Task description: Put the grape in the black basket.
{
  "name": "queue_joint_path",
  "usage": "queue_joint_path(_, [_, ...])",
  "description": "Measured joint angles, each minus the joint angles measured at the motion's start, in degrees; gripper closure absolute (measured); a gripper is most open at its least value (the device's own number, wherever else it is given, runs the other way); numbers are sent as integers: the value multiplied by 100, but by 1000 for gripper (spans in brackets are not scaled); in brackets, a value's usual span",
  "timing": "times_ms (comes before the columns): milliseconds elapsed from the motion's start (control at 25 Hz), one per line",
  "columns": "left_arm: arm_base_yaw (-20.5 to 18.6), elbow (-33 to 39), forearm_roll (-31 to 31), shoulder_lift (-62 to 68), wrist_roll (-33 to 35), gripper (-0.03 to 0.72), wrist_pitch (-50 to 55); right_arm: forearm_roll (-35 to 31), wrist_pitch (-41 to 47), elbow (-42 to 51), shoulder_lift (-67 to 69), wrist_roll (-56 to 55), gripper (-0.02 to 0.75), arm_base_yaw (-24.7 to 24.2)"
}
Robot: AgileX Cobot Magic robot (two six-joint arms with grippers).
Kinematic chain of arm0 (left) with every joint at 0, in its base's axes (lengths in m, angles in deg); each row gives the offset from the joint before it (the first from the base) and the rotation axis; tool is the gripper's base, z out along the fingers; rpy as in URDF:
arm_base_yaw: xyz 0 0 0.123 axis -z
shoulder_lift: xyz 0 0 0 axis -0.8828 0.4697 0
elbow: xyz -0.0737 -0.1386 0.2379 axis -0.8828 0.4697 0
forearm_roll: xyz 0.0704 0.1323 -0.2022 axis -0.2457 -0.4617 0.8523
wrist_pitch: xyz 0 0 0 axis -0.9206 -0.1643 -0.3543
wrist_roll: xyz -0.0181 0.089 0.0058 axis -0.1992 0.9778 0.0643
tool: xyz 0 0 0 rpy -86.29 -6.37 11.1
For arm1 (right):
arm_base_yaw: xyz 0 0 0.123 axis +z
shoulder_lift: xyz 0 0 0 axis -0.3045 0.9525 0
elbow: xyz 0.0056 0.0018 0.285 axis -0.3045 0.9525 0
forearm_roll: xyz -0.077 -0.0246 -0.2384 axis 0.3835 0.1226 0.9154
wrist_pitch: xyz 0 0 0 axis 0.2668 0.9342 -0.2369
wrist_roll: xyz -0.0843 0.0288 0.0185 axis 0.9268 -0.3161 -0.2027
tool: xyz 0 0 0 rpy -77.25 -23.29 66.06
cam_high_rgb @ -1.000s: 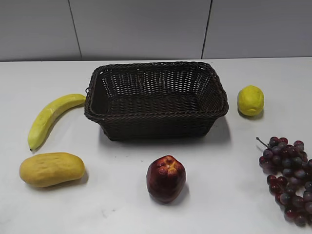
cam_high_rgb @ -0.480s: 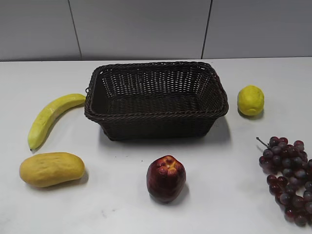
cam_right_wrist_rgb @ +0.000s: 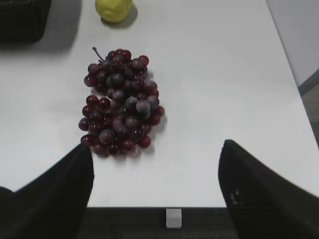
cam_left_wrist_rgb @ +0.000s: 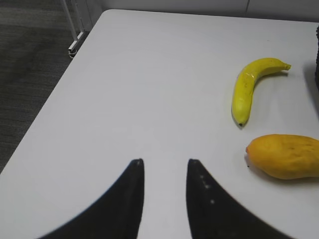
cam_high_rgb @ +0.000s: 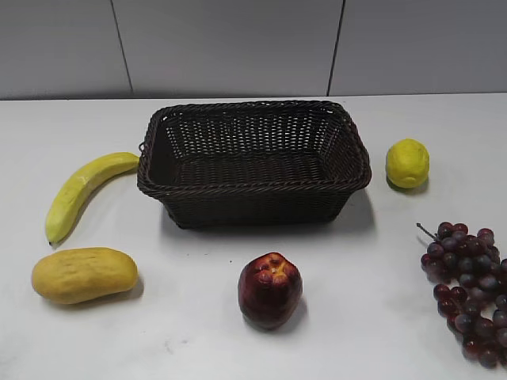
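The grape bunch (cam_high_rgb: 469,291), dark purple-red with a thin stem, lies on the white table at the front right; it also shows in the right wrist view (cam_right_wrist_rgb: 119,103). The black basket (cam_high_rgb: 253,188), woven wicker, stands empty at the middle back; a corner of it shows in the right wrist view (cam_right_wrist_rgb: 22,20). My right gripper (cam_right_wrist_rgb: 157,149) is open and empty, above the table's near edge, just short of the grapes. My left gripper (cam_left_wrist_rgb: 164,162) is open and empty over bare table, left of the banana. Neither gripper shows in the exterior view.
A yellow banana (cam_high_rgb: 79,192) and a yellow-orange mango (cam_high_rgb: 83,274) lie left of the basket. A dark red apple (cam_high_rgb: 270,290) stands in front of it. A lemon (cam_high_rgb: 407,163) sits to its right. The table's right edge (cam_right_wrist_rgb: 291,74) is well away from the grapes.
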Motion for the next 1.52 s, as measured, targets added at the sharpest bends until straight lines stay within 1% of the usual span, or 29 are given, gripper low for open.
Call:
queue_joint_path(200, [0, 0, 0, 0, 0, 453, 0, 0, -47, -42, 1351, 0, 147, 0])
queue_joint_path(440, [0, 0, 0, 0, 0, 453, 0, -22, -490, -435, 3232, 0, 147, 0])
queue_joint_path(560, [0, 0, 0, 0, 0, 453, 0, -255, -592, -761, 4195, -7, 147, 0])
queue_joint_path(680, [0, 0, 0, 0, 0, 453, 0, -626, -679, -1049, 5207, -44, 147, 0])
queue_joint_path(760, [0, 0, 0, 0, 0, 453, 0, -766, -870, -1173, 5879, -55, 147, 0])
queue_joint_path(840, [0, 0, 0, 0, 0, 453, 0, -770, -1166, -1216, 6550, -72, 147, 0])
queue_joint_path(960, [0, 0, 0, 0, 0, 453, 0, -602, -1492, -1215, 7400, -262, 144, 0])
queue_joint_path(1040, [0, 0, 0, 0, 0, 453, 0, -480, -1674, -1215, 7849, -333, 144, 0])
queue_joint_path(1320, [0, 0, 0, 0, 0, 453, 0, -394, -2423, -1227, 9118, -426, 144, 0])
queue_joint_path(1480, [0, 0, 0, 0, 0, 453, 0, -436, -2709, -1260, 9401, -426, 148, 0])
queue_joint_path(1520, [0, 0, 0, 0, 0, 453, 0, -433, -2709, -1273, 9416, -426, 159, 0])
